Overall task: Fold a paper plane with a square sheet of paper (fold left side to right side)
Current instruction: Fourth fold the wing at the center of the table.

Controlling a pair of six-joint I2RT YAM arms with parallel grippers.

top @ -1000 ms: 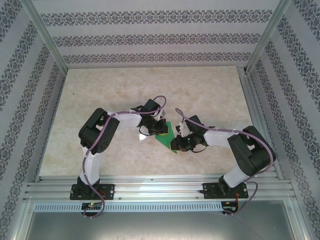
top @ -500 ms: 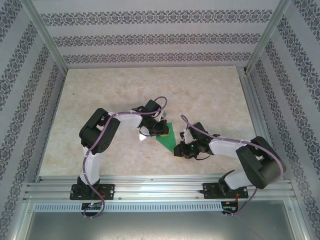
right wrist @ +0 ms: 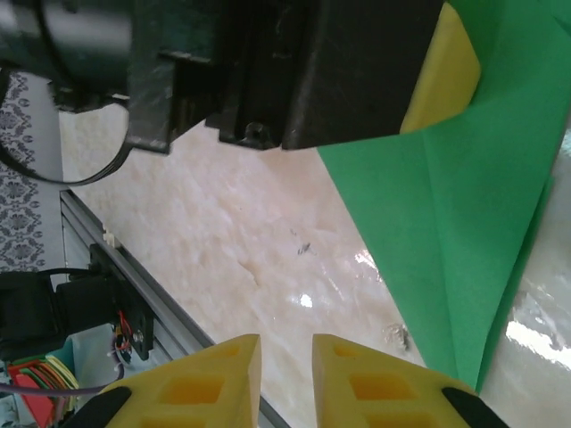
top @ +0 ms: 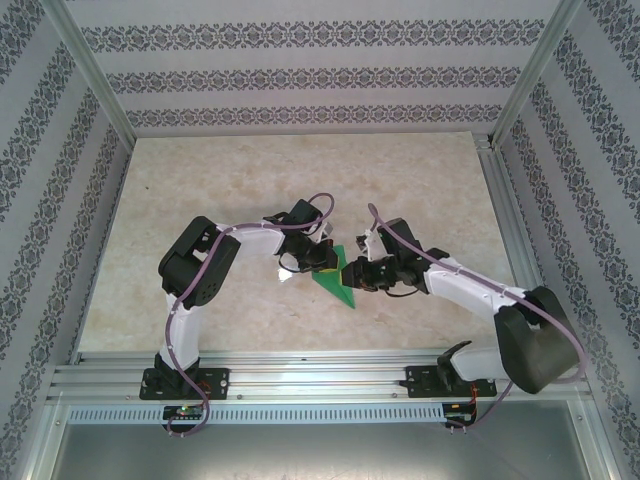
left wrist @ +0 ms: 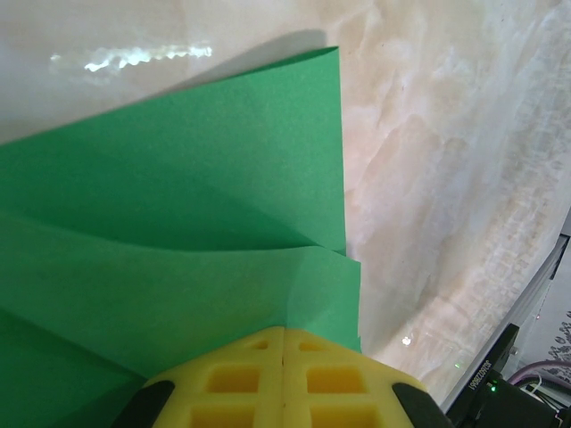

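Top: paper (top: 333, 278) mid-table; L gripper (top: 322, 262) at its 11, R gripper (top: 354, 270) at its 3.
L wrist: jaws shut, seem to nip paper (left wrist: 178, 196) edge at 6, prob. as anchor for fold.
R wrist: R gripper (right wrist: 285, 383) barely apart, empty; paper (right wrist: 464, 223) at 2, prob. lining up a grab.

1 green paper sheet (left wrist: 178, 205), 2 pincers (left pincer (left wrist: 284, 379), right pincer (right wrist: 285, 374)), 1 tbl (top: 200, 190).
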